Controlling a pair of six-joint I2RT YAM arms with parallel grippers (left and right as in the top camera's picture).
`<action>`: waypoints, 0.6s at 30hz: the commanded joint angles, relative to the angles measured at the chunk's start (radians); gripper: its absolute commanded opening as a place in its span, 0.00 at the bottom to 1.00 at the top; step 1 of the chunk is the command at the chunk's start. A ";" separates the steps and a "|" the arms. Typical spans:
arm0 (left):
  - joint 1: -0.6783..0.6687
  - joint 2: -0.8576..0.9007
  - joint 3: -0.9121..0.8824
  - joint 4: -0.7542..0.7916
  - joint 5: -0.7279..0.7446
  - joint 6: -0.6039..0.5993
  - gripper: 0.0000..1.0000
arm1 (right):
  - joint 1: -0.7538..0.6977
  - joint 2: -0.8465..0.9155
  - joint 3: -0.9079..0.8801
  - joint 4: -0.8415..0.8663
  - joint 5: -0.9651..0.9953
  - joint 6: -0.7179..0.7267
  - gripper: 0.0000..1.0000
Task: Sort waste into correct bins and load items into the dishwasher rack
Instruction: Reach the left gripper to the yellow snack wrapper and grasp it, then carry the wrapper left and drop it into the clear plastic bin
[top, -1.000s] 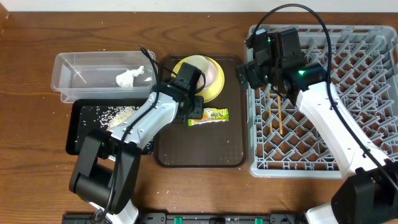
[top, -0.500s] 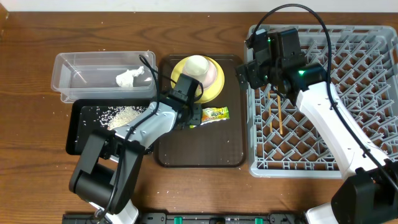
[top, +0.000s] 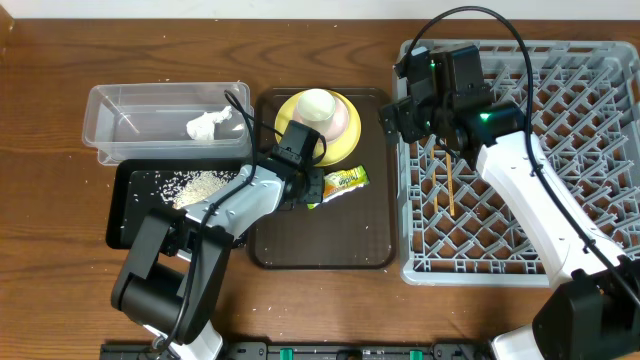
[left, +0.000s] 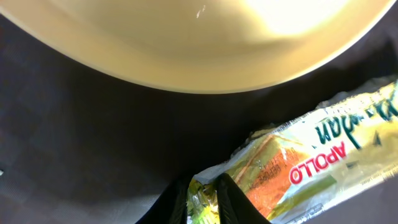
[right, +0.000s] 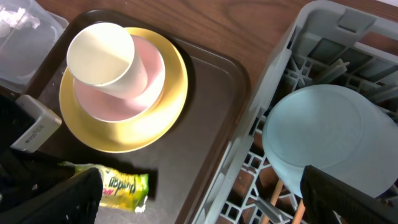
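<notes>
The counter (top: 60, 60) is dark brown wood, and a pale strip of wall shows past its far edge. The wood toward the near-left corner is bare.

Near the far-left corner stands the clear tub (top: 120, 105), with the crumpled tissue (top: 207, 124) in its right end. Just in front of it, touching or nearly so, lies the black tray (top: 125, 225) with the rice (top: 190, 183) heaped toward its right side. Wood shows along the left edge and across the near edge.

In the middle sits the brown serving tray (top: 320, 235). At its far end the yellow plate (top: 347, 143) carries a pale pinkish bowl (top: 343, 118), and the white cup (top: 317, 104) sits in that bowl. Just in front of the plate, the left gripper (top: 312, 192) pinches the left end of the wrapper (top: 345, 181), which is tilted. The wrist view shows the foil squeezed between the dark fingertips (left: 239, 199). The near half of this tray is open brown surface.

A narrow gap separates the serving tray from the grey rack (top: 580, 130), which fills the right side and runs out of view. The light blue bowl (right: 317, 134) rests in the rack's far-left corner, beneath the right gripper (top: 400, 118). Its jaws are spread wide. The chopsticks (top: 450, 185) lie among the pegs nearer the front.
</notes>
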 joint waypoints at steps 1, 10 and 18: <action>-0.003 0.009 -0.007 -0.002 -0.005 0.005 0.15 | 0.004 0.008 0.003 0.003 0.002 -0.012 0.99; -0.003 -0.076 -0.006 -0.045 -0.002 0.002 0.06 | 0.004 0.008 0.003 0.003 0.002 -0.012 0.99; 0.010 -0.315 -0.006 -0.058 -0.037 0.002 0.06 | 0.004 0.008 0.003 0.003 0.002 -0.012 0.99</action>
